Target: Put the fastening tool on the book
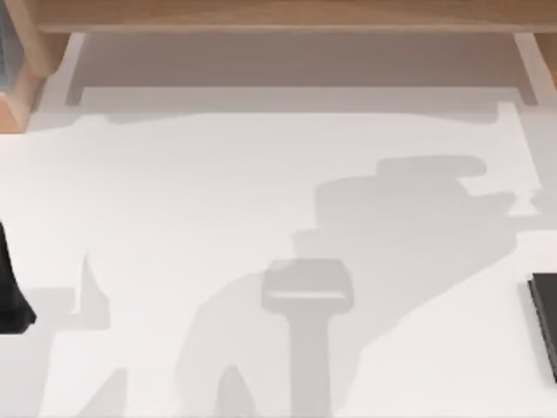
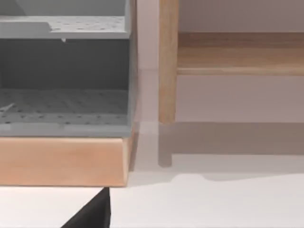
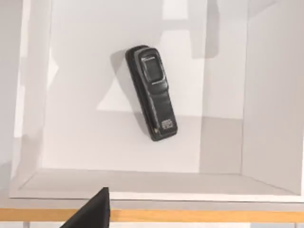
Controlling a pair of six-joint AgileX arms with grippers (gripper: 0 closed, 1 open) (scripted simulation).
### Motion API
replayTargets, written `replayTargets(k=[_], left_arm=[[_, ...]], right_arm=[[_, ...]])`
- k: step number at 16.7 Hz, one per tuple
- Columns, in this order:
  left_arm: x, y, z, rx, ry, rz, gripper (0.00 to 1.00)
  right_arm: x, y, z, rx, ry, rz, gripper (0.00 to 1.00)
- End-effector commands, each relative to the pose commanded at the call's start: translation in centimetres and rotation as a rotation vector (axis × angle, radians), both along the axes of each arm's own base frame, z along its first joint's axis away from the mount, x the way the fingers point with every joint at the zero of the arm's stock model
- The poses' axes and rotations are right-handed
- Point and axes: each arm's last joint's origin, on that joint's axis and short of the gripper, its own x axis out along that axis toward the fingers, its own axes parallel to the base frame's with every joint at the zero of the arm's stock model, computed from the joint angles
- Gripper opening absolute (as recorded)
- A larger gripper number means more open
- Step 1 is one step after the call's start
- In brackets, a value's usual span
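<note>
Search seems the step: right gripper (image 3: 95, 209), grip unreadable, faces a black device (image 3: 151, 92) in a box (image 3: 266, 95), left arm (image 1: 13, 287) idle at the table's (image 1: 218, 174) left edge; next, locate the tool.

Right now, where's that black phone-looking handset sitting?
The black handset appears in the right wrist view, lying tilted on the floor of a white open box, near its middle and touching none of the walls.
</note>
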Motion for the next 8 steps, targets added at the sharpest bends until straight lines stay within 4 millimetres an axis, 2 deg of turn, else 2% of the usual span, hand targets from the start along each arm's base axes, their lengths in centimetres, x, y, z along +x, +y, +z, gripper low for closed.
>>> replayTargets(k=[3, 8], left_arm=[[0.0, 0.0, 0.0, 0.000, 0.000, 0.000, 1.00], [0.0, 0.0, 0.0, 0.000, 0.000, 0.000, 1.00]], right_arm=[[3.7, -1.7, -3.4, 0.027, 0.121, 0.075, 1.00], [8.7, -3.1, -10.9, 0.072, 0.269, 0.209, 1.00]])
